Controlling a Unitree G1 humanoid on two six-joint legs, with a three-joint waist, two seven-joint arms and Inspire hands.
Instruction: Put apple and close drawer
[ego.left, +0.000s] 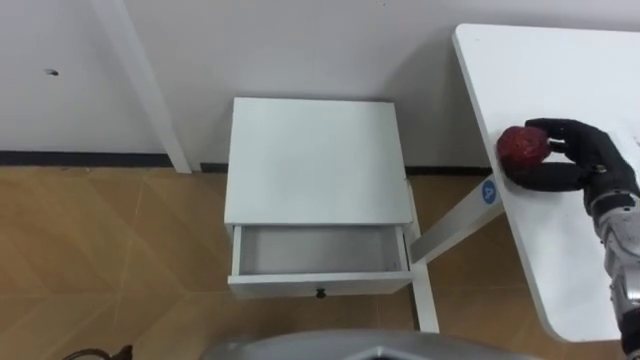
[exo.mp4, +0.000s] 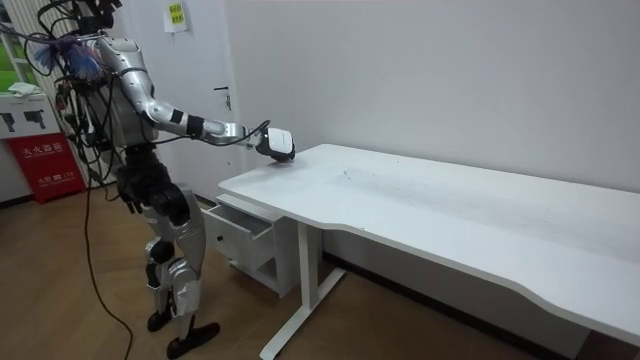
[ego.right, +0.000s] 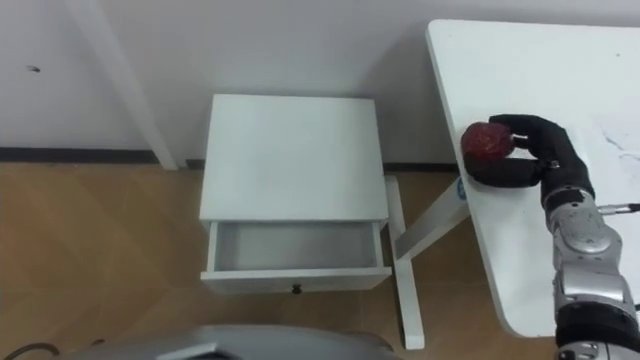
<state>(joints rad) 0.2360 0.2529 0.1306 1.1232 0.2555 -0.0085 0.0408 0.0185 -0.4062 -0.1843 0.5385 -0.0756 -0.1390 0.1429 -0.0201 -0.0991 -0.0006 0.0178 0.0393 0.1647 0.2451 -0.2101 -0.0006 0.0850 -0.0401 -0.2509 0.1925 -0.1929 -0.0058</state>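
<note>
The apple (ego.left: 522, 147) sits near the edge of the desk (ego.left: 560, 70), and my right hand (ego.left: 592, 158) is curled round it, thumb one side, fingers the other. The wrap looks shallow to me, so lifting fast could squirt it off the edge before I reach the open drawer (ego.left: 320, 251).

Robot standing beside white desk (exo.mp4: 450, 210), right hand (exo.mp4: 278, 145) held out over its end; low cabinet (exo.mp4: 262, 262) alongside, drawer (exo.mp4: 238, 232) open
</note>
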